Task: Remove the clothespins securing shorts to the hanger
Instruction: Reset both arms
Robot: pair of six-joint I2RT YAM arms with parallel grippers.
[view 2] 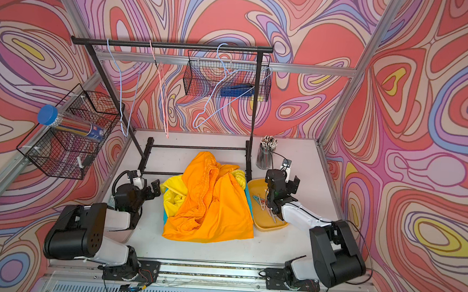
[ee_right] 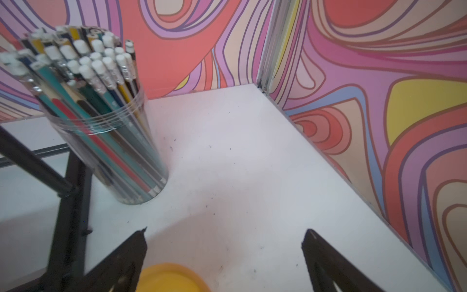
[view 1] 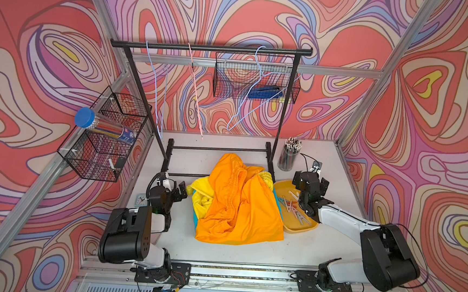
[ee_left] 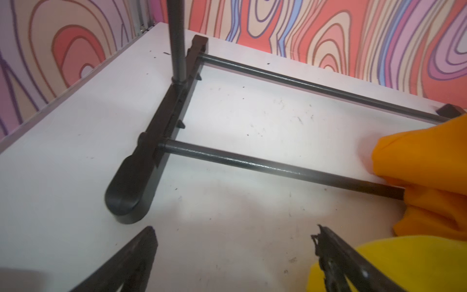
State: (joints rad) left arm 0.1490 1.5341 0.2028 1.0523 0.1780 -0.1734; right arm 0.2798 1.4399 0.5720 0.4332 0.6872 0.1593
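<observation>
Orange shorts lie crumpled over yellow shorts on a teal bin mid-table. Several clothespins lie loose in a yellow tray to the right. On the rack hang three bare hangers: a pale blue hanger, a pink hanger and another pale blue hanger. My left gripper is open and empty beside the yellow cloth. Over the tray's far end, my right gripper is open and empty.
A cup of pencils stands behind the tray, close to the right gripper. The rack's black foot and crossbars lie just ahead of the left gripper. Wire baskets hang on the left wall and back rail. A small clock sits near the left arm.
</observation>
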